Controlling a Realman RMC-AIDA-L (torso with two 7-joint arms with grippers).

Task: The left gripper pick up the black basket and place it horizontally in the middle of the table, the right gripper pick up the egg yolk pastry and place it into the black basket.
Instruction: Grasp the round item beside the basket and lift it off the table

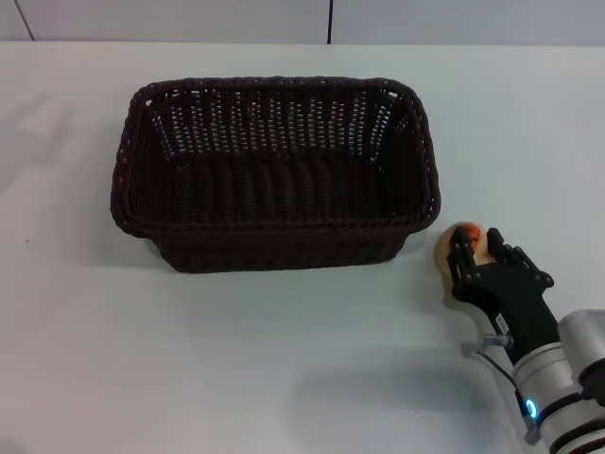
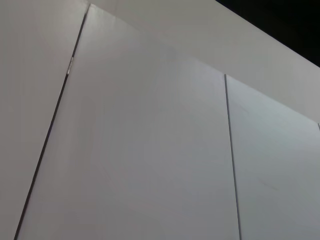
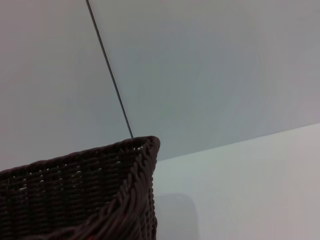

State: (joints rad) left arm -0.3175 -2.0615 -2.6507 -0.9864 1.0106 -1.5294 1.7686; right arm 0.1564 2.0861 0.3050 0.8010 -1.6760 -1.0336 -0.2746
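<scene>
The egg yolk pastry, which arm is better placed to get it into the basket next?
The right. The right gripper is already at the egg yolk pastry, just beside the black basket's right end. The left gripper is not in view.

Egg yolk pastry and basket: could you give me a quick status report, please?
Right gripper around egg yolk pastry on table, right of black basket. Left gripper out of view. Basket upright, centred, empty. Right basket wall between pastry and inside.

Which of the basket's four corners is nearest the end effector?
The near right corner of the black basket. The right end effector, closing around the pastry, sits just beside it; the other corners lie farther left or back.
</scene>
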